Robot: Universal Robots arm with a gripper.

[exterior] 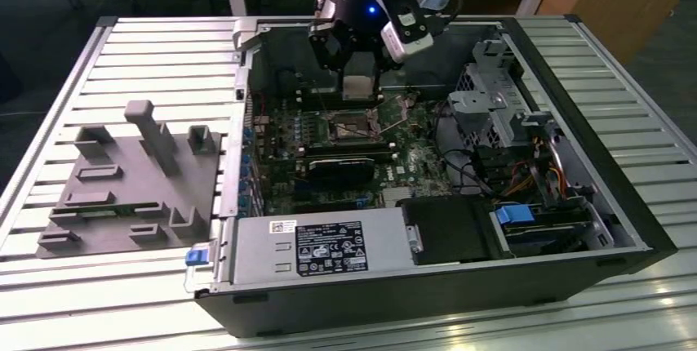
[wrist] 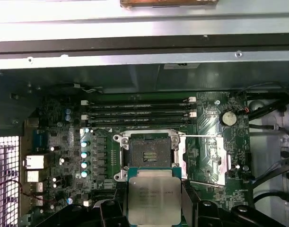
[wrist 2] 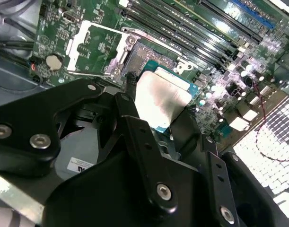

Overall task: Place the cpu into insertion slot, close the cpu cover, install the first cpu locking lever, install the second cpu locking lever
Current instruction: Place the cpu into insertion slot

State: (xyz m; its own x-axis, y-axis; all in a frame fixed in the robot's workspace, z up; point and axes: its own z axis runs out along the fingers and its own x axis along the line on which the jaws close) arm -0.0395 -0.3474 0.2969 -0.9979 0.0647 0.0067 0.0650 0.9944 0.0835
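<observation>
Your fingers (wrist: 189,204) are clamped on two opposite edges of the cpu (wrist: 153,201), its metal top facing up. You hold the chip clear of the insertion slot (wrist: 146,151), near one edge of it and not touching. The cpu cover (wrist: 221,163) lies swung open beside the slot, leaving its dark centre exposed.

You have the open computer case (exterior: 436,294) on the slatted table (exterior: 610,65), with the parts stand (exterior: 120,196) just beside it on the exterior view's left. Inside, the socket (wrist: 149,152) lies between the memory slots (wrist: 139,113) and the raised chip (wrist: 154,200). Its cover (wrist: 220,165) lies open alongside.
</observation>
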